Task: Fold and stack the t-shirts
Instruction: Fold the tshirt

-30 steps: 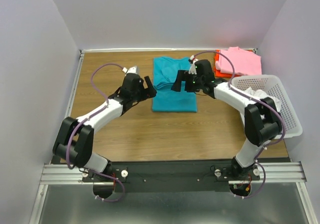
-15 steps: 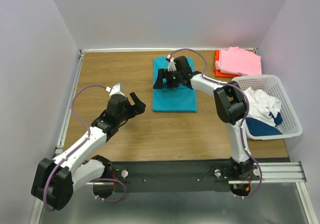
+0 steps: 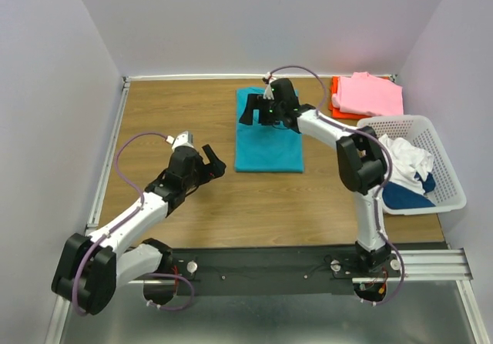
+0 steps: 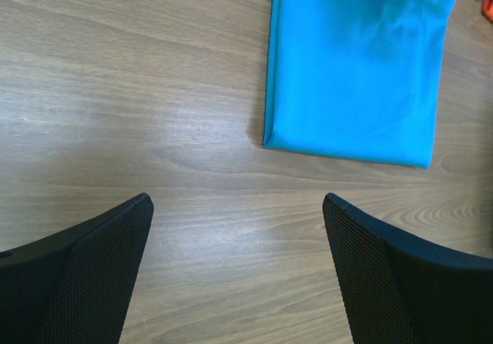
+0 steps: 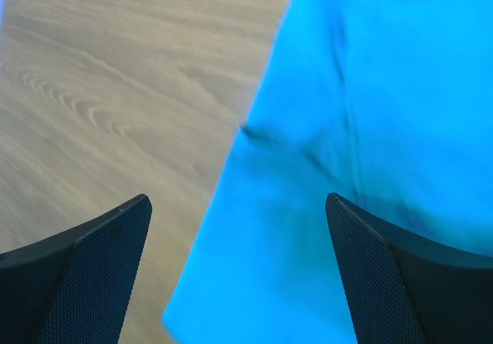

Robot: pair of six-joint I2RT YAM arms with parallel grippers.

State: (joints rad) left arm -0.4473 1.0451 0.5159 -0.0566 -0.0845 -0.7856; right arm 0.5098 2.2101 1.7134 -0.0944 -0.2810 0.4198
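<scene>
Teal t-shirt [image 3: 268, 140] lies folded near the table's [image 3: 192, 205] far edge; right gripper [image 3: 250, 115] over it, left gripper [image 3: 216, 162] beside it, both spread open, empty.

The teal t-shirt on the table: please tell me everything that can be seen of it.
The teal cloth t-shirt is folded into a flat, neat rectangle, its long side running from near to far. It looks soft and plain, with faint creases near the far end. It lies on the brown wooden table, toward the far edge. The open right hand hangs over its far left corner, gripping nothing.
</scene>
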